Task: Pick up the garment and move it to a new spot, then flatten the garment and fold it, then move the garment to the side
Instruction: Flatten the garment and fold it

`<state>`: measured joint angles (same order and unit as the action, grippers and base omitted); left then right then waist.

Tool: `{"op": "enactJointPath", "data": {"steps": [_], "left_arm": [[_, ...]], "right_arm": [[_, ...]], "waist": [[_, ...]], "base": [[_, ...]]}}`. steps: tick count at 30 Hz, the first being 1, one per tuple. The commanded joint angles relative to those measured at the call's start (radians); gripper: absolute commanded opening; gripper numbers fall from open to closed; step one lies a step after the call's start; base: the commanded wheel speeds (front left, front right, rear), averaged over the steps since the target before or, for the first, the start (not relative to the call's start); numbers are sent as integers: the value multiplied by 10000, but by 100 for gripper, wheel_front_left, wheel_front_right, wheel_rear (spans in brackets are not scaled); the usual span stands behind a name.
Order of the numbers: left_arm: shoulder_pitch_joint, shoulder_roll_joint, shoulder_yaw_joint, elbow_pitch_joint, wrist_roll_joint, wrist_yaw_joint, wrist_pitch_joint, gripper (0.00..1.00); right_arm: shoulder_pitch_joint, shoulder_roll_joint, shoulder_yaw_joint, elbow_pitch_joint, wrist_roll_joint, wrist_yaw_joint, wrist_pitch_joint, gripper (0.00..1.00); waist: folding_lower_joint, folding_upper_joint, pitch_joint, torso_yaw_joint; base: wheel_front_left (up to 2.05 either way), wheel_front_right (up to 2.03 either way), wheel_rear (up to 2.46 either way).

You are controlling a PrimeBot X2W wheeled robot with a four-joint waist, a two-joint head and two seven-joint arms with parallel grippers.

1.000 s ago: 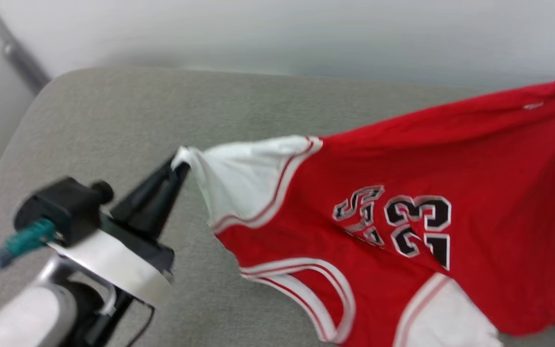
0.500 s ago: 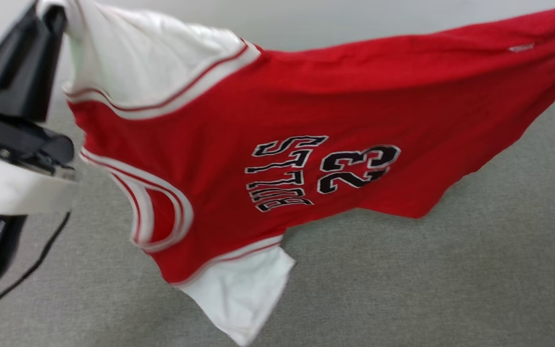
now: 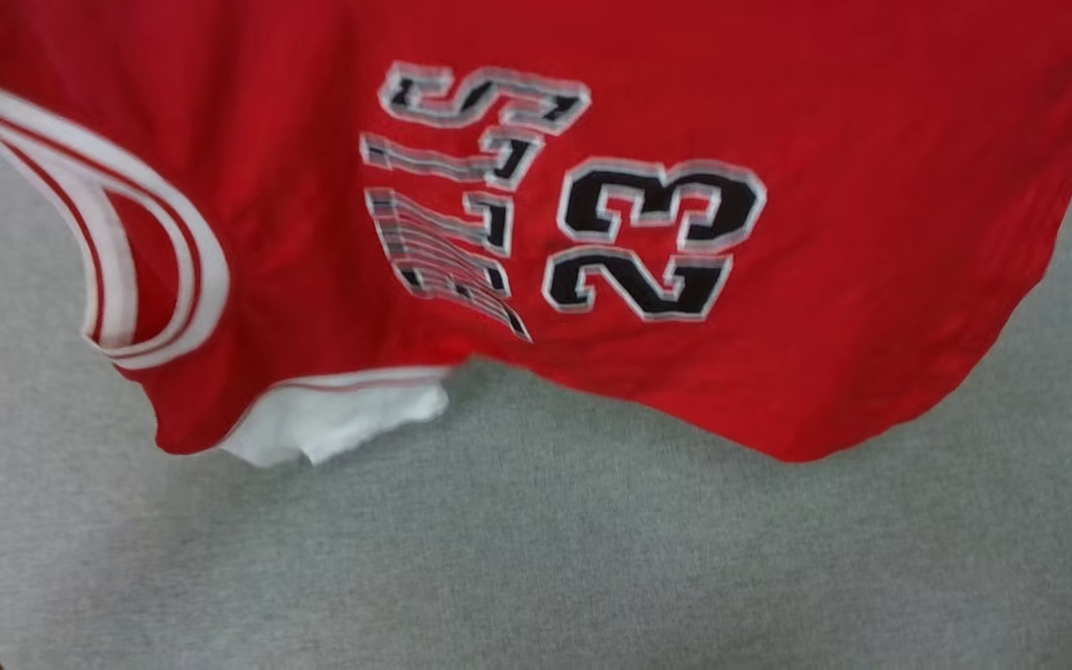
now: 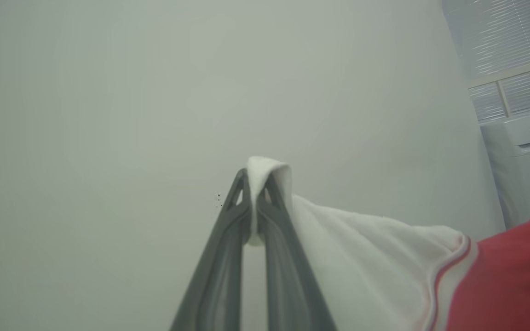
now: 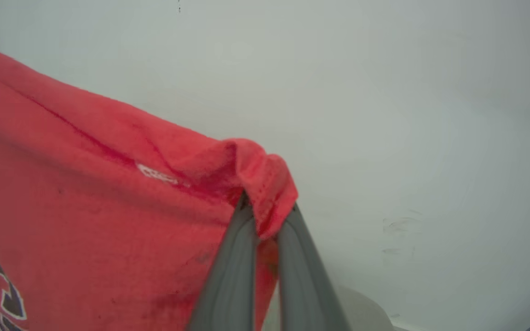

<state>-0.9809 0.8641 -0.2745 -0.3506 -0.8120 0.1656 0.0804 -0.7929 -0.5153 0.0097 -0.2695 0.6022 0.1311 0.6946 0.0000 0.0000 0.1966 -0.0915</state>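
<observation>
The left jaws are pressed together on a fold of the white sleeve point(image 4: 361, 248) of the garment point(image 3: 815, 307), the cloth bulging just past their tips. From there the sleeve falls away to the right of those jaws, down to its striped trim and the red body.

The right jaws pinch a red corner of the garment, which wraps over their tips. The cloth spreads to their left, with a small white label point(image 5: 157, 174) just beside the pinch.

Between the two pinches the garment hangs spread out, print side toward the head camera, with the black 23 point(image 3: 652, 237) blurred. Its lower edge and other sleeve point(image 3: 341, 419) hang over the grey bench point(image 3: 592, 558); whether they touch it cannot be told.
</observation>
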Motion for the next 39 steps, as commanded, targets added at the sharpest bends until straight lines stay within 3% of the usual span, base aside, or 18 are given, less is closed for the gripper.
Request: {"op": "enactJointPath", "data": {"steps": [1, 7, 14, 24, 31, 39], "left_arm": [[-420, -27, 24, 252, 135, -90, 42, 0], [-3056, -225, -458, 2090, 780, -858, 274, 0], [-6183, -981, -1322, 4536, 1868, -1912, 120, 0], [-8921, -2229, -1855, 7813, 2683, -2547, -1530, 0], [-7984, -2761, -2742, 9035, 2800, -2845, -2603, 0], [-4111, -3366, -3486, 9192, 2210, -2820, -3297, 0]], "right_arm": [[-306, -73, 51, 133, -166, -7, -117, 0], [-1974, -63, 279, 1044, -681, -7, -666, 0], [-4210, -181, 1007, 2626, -1176, -9, -2095, 0], [-6571, 500, 1126, 5558, -2520, -10, -4051, 0], [-6329, 976, 1639, 6892, -2683, -10, -5041, 0], [-4252, 1204, 2567, 8153, -2447, -9, -6053, 0]], "waist": [[0, 0, 539, -157], [0, 0, 1884, -229], [0, 0, 3104, -232], [0, 0, 4475, 7], [0, 0, 4948, 362], [0, 0, 4053, 681]], "base": [[0, 0, 0], [0, 0, 0], [0, 0, 0], [0, 0, 0], [0, 0, 0], [0, 0, 0]]}}
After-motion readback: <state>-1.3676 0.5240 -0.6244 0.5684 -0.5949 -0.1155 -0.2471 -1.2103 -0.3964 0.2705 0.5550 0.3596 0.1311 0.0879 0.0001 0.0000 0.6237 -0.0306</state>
